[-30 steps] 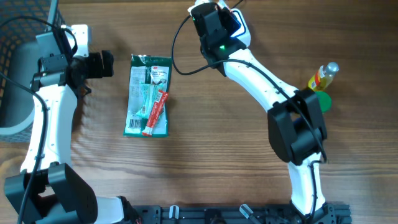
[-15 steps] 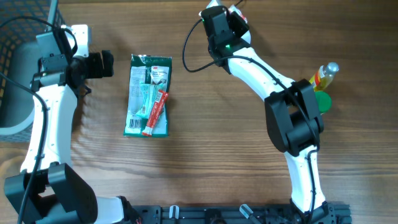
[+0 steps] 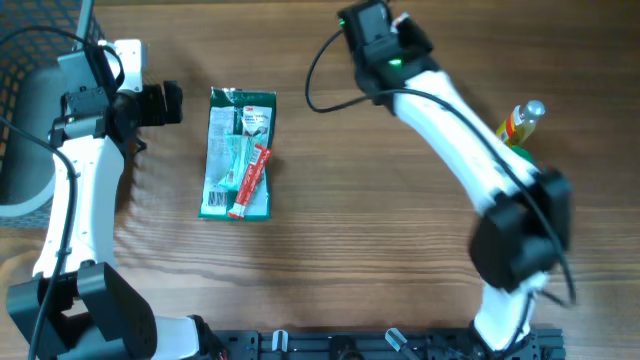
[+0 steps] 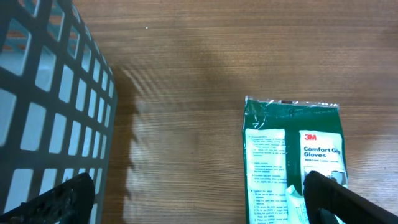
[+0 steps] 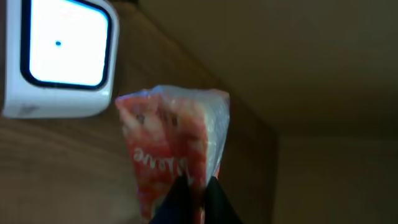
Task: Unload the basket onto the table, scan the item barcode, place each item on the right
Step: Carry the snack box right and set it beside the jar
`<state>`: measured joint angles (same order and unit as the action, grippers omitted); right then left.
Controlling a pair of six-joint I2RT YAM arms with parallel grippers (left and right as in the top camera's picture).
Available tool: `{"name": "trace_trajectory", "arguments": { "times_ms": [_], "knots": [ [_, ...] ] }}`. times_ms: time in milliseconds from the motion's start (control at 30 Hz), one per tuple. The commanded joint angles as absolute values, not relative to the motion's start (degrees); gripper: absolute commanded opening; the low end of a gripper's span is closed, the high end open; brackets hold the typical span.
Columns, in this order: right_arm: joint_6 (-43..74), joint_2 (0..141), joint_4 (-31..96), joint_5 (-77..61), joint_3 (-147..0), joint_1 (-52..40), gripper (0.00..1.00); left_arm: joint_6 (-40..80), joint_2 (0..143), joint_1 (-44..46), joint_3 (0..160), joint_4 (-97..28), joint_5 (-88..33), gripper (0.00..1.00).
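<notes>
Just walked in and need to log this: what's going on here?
The right end effector is shut on a red-and-white packet, holding it near the white scanner, whose window is lit. The left end effector hangs open between the mesh basket and a 3M gloves pack, holding nothing.

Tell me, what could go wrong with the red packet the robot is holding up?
The right hand pinches the red packet by just one edge, so it might slip out. The packet sits beside the scanner, not squarely over its lit window, and no barcode shows, so the scan may miss. The right arm also lies close to the yellow bottle and could tip it.
</notes>
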<state>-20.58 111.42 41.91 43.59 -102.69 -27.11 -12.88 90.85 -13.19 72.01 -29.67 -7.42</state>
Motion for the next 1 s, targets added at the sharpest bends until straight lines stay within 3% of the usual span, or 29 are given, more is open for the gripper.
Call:
{"name": "trace_trajectory", "arguments": {
  "times_ms": [0,100,233,467,667,700,733,967],
  "knots": [
    [-1.4,103.9,57.5,21.6,-103.3,-23.9,0.04,-13.7,90.1,-13.4,72.8,-29.6,-8.1,1.00],
    [3.3,103.9,72.7,3.1,-101.2,-19.6,0.04,-13.7,90.1,-13.4,72.8,-29.6,-8.1,1.00],
    [6.8,103.9,77.7,0.3,-92.0,-17.5,0.04,-13.7,90.1,-13.4,72.8,-29.6,-8.1,1.00],
    [12.3,103.9,62.2,4.5,-71.4,-17.5,0.04,-13.7,90.1,-13.4,72.8,-29.6,-8.1,1.00],
    [17.0,103.9,55.6,11.4,-66.8,-17.5,0.06,-13.7,90.1,-13.4,72.8,-29.6,-8.1,1.00],
    [17.0,103.9,55.4,11.6,-66.8,-17.5,0.35,-13.7,90.1,-13.4,72.8,-29.6,-8.1,1.00],
    [17.0,103.9,55.0,12.4,-66.8,-17.5,0.50,-13.7,90.1,-13.4,72.8,-29.6,-8.1,1.00],
    [16.9,103.8,55.7,12.8,-73.1,-17.6,0.56,-13.7,90.1,-13.4,72.8,-29.6,-8.1,1.00]
  ]
}}
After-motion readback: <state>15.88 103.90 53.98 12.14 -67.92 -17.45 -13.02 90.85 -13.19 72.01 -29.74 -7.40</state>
